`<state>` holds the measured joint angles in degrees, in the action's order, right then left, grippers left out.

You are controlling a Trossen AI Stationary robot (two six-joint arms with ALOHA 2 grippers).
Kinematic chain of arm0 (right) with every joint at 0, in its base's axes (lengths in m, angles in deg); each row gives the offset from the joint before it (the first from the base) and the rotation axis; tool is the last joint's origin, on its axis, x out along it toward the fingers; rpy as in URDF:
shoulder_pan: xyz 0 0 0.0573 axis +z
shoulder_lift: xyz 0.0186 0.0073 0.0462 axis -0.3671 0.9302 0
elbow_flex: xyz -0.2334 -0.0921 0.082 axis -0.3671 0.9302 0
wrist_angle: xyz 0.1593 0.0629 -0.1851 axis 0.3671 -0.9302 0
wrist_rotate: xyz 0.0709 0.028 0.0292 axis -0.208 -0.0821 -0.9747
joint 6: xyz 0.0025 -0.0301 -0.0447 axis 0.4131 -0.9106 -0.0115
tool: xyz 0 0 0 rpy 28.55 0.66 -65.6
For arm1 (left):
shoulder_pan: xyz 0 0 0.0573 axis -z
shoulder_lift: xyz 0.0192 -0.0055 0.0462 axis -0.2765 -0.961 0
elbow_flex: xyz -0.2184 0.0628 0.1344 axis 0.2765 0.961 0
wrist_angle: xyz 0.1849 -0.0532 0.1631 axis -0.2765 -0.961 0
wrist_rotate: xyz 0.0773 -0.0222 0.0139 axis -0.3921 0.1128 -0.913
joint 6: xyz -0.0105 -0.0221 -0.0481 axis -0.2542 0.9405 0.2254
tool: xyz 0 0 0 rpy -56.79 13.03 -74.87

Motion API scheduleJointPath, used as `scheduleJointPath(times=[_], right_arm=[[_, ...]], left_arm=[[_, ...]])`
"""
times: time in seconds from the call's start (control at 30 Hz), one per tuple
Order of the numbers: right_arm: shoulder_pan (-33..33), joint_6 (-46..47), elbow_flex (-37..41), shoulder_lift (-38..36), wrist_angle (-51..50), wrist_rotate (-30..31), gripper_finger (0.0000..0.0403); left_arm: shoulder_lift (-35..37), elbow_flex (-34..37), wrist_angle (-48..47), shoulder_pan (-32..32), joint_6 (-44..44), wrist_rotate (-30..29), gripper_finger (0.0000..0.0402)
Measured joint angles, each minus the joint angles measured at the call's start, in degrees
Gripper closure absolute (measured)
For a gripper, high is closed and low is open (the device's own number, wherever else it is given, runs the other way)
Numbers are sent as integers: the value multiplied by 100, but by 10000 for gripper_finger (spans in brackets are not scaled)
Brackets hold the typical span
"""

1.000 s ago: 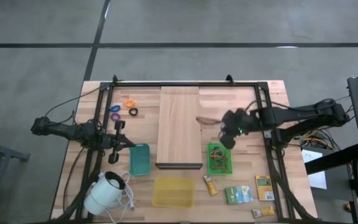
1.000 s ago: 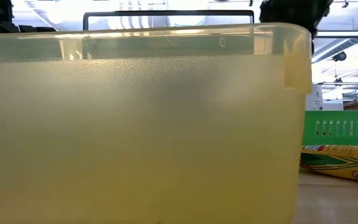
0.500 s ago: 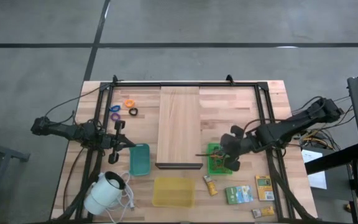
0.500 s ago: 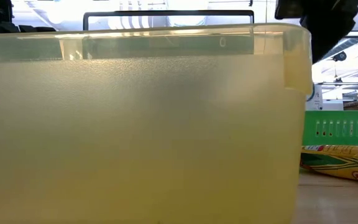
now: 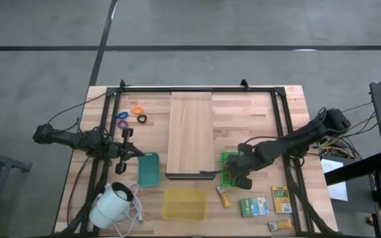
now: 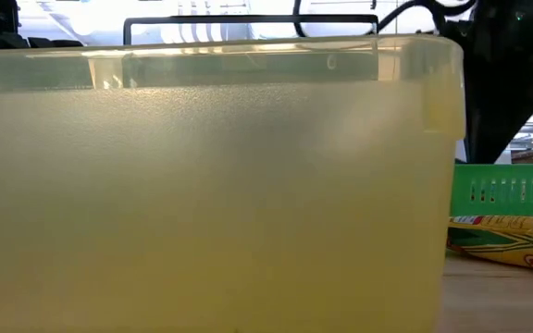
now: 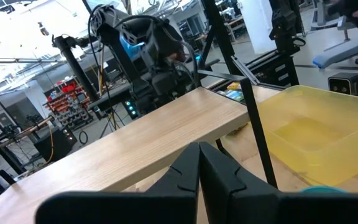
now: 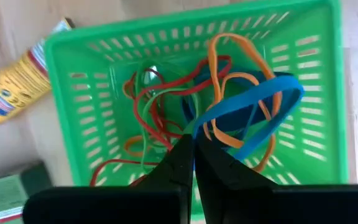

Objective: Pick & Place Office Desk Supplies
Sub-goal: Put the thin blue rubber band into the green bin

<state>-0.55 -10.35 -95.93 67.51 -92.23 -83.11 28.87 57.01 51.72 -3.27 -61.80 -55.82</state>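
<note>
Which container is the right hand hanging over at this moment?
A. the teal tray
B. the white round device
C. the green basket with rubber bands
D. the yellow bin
C: the right hand, fingers shut, hangs directly above the green basket, where red, orange and blue rubber bands lie tangled.

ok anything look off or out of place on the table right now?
Nothing spilled or damaged. Oddest bit: the blue rubber band is pinched in the shut right claw above the green basket, not lying in it with the other bands. The orange, purple and black rings sit loose near the table's far left, outside any bin.
</note>
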Motion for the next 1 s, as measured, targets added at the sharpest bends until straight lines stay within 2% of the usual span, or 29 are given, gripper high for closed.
scheduleJointPath(times=[0.47,1.0], right_arm=[[-4,-142,-7,170,160,13,391],[0,-176,-9,-4,448,30,296]], left_arm=[[1,-1,-1,0,0,0,390],[-2,-1,1,-2,0,0,390]])
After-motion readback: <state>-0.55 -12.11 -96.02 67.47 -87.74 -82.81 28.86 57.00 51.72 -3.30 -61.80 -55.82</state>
